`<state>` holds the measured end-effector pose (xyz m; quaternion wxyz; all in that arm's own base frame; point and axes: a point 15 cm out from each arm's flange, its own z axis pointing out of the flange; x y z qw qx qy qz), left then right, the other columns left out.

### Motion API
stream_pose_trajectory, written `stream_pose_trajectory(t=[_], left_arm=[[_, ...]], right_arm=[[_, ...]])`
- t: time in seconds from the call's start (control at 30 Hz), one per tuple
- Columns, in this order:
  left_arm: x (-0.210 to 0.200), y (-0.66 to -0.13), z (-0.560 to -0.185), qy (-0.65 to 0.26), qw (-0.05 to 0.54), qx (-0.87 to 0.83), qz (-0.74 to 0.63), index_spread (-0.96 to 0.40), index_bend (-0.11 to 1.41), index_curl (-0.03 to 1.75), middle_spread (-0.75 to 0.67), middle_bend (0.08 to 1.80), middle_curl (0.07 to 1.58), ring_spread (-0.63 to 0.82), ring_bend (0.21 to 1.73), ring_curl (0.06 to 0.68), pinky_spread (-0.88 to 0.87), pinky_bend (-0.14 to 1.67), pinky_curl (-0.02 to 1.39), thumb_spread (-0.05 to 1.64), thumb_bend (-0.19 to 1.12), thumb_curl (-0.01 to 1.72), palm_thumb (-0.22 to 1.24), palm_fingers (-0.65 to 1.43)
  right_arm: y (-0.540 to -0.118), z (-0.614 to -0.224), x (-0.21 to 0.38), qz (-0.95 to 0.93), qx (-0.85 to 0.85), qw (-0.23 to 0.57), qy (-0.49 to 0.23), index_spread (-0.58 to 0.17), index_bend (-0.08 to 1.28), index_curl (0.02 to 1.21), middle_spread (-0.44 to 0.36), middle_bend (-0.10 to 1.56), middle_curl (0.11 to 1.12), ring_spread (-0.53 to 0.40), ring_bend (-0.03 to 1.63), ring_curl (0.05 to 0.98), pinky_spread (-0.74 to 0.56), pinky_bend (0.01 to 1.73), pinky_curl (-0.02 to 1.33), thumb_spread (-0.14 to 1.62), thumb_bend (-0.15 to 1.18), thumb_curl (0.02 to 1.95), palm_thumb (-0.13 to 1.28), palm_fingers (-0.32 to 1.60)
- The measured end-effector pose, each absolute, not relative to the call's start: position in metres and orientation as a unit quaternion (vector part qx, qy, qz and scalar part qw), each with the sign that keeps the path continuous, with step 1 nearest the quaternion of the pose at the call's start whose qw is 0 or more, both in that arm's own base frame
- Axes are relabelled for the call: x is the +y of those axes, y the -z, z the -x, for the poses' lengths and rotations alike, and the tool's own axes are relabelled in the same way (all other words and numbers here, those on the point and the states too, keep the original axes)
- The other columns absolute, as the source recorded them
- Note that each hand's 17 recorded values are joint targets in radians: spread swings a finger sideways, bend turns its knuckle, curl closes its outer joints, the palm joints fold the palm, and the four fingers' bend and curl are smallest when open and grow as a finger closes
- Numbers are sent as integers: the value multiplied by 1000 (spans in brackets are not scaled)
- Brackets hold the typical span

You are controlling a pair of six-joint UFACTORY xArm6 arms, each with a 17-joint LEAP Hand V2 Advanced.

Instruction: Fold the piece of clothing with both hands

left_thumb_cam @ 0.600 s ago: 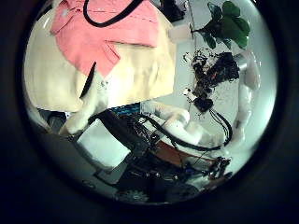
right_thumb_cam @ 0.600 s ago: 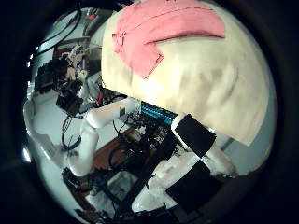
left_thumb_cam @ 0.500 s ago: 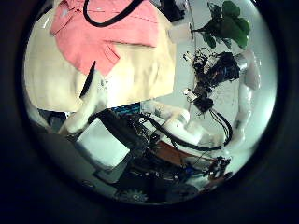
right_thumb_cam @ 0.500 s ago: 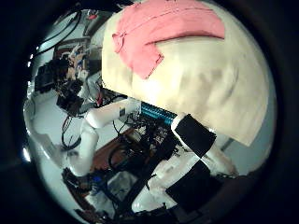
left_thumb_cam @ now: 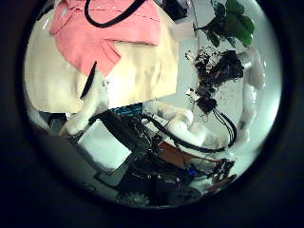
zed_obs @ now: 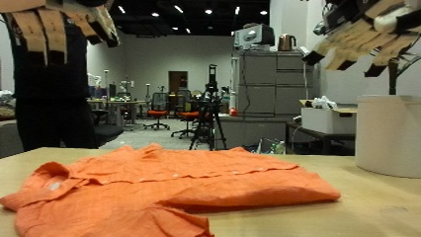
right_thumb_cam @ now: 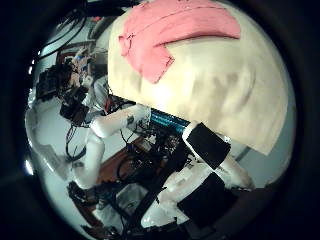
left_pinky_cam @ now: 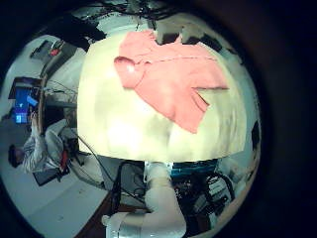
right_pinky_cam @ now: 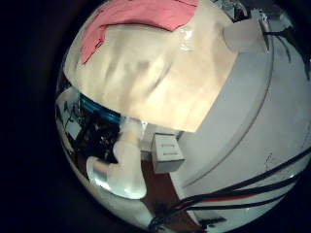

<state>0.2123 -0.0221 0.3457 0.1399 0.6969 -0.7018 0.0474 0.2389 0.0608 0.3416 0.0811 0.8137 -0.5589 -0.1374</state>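
An orange short-sleeved shirt lies spread flat on the pale wooden table, collar toward the left hand's side. High above it, at the top of the outside view, my left hand and my right hand both hang with relaxed, spread fingers and hold nothing. Neither hand touches the cloth. Each palm view looks down from far up at the shirt on the tabletop.
A tall white cylinder stands at the table's edge under the right hand. A white box and electronics sit on the floor beside the table. Office chairs, tripods and cabinets fill the room behind.
The right thumb side picture is practically unchanged, so that hand has stayed still. The shirt lies as before.
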Motion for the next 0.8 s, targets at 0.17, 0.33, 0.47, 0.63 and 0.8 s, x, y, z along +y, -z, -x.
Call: stream_pose_trajectory(t=[0.17,0.33,0.47,0.63,0.8], left_arm=[[-38,-318,-228,-36,110,-735,-668,12,160,331,3,330,374,313,408,187,309,205,275,1143,-15,431,729,391],[-51,-265,-248,25,59,-773,-631,7,156,325,-51,337,400,218,442,202,173,257,294,1130,-23,430,716,409],[-61,-229,-252,59,60,-796,-600,35,138,309,-6,230,382,202,502,220,163,307,314,1118,-49,400,591,277],[-68,-204,-246,86,82,-807,-578,64,139,291,74,207,372,242,518,221,214,328,319,1062,-61,348,426,194],[-69,-186,-238,115,108,-822,-547,71,150,286,129,206,368,321,502,212,298,323,316,982,-53,320,295,136]], right_arm=[[-340,-240,60,-812,-561,85,137,-258,183,337,150,195,331,265,190,224,344,190,298,1261,-13,265,688,147],[-341,-240,58,-810,-564,86,136,-257,184,337,152,193,332,265,190,223,346,191,297,1261,-13,266,687,149],[-343,-239,56,-809,-567,83,133,-257,184,337,153,193,332,265,190,223,347,191,296,1261,-13,266,687,149],[-346,-236,53,-805,-571,85,136,-259,185,338,153,192,332,265,190,222,343,191,295,1261,-13,267,687,150],[-349,-234,50,-804,-575,80,132,-260,184,338,153,192,331,262,193,224,341,190,294,1261,-13,267,687,151]])
